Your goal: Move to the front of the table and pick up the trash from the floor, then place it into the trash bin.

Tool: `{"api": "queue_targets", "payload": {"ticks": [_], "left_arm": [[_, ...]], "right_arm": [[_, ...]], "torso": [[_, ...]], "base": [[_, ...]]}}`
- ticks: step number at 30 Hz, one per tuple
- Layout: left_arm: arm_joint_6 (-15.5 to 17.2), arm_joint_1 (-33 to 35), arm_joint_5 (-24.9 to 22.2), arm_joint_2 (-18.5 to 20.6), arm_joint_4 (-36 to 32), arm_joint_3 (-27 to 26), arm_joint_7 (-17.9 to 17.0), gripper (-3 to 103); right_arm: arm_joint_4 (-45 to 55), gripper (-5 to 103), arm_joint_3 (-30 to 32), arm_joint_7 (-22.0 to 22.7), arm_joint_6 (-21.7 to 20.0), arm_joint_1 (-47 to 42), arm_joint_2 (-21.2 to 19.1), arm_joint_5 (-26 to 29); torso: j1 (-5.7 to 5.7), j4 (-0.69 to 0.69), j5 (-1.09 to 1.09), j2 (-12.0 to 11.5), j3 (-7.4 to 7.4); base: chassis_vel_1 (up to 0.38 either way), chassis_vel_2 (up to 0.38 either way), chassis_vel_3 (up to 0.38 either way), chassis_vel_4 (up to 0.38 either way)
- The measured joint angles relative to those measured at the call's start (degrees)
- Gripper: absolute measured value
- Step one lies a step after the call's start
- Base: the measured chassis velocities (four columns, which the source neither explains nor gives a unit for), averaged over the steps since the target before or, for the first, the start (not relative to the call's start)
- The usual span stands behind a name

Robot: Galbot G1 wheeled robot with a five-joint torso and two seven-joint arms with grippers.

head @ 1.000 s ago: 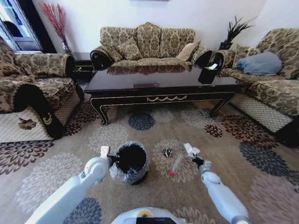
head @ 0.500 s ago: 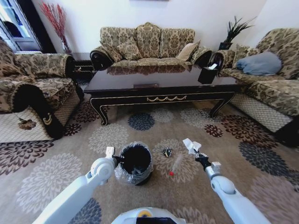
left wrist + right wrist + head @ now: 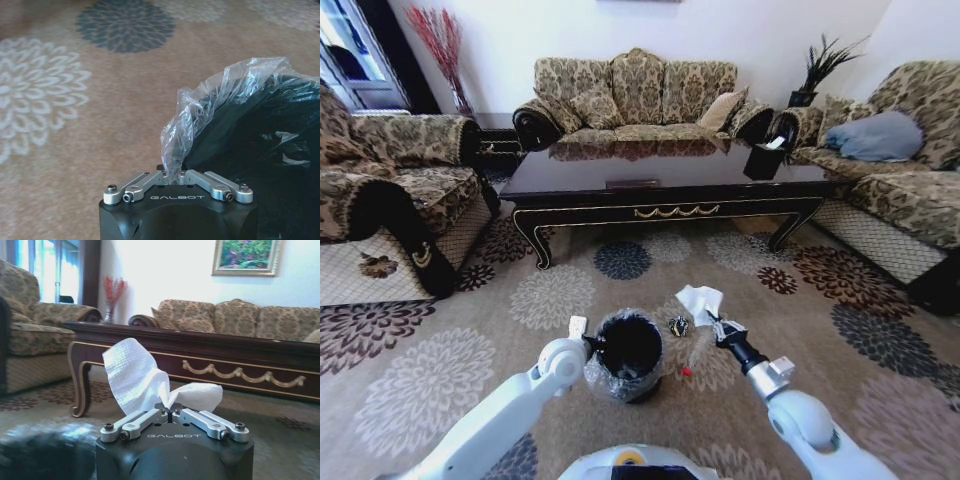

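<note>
Sofas [image 3: 638,92] ring table [image 3: 660,175] on flower-patterned carpet [image 3: 860,330].

A patterned sofa [image 3: 638,92] stands far centre, an armchair [image 3: 382,190] left and another sofa [image 3: 900,170] right carrying a blue cushion [image 3: 876,136]. Red stems [image 3: 440,40] stand far left, a dark plant [image 3: 823,62] far right.

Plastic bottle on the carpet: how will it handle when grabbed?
The clear plastic bottle lies on its side on the carpet, so a nudge would probably roll it. It looks empty, so likely light. Its smooth round wall may slip or dent under pinching fingers.
</note>
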Motion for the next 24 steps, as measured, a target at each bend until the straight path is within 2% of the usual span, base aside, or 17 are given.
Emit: {"api": "queue_targets", "payload": {"ticks": [7, 13, 24], "left_arm": [[0.0, -3.5, -1.7, -0.4, 0.6, 4.0, -1.3, 3], [0.0, -4.0, -2.3, -1.2, 0.7, 4.1, -1.7, 3], [0.0, -3.4, -2.2, -1.8, 0.1, 4.6, -1.9, 3]], "right_arm": [[3.9, 0, -2.5, -0.2, 0.3, -3.4, 0.1, -4.5], [3.8, 0, -3.7, -1.6, 1.7, -5.7, -0.7, -9.1], [1.4, 0, -6.6, -1.7, 2.0, -6.6, -1.9, -14.2]], "torso": [[0.0, 0.01, 0.0, 0.0, 0.01], [0.0, 0.01, 0.0, 0.0, 0.01], [0.0, 0.0, 0.0, 0.0, 0.01]], "base": [[0.0, 0.0, 0.0, 0.0], [0.0, 0.0, 0.0, 0.0], [0.0, 0.0, 0.0, 0.0]]}}
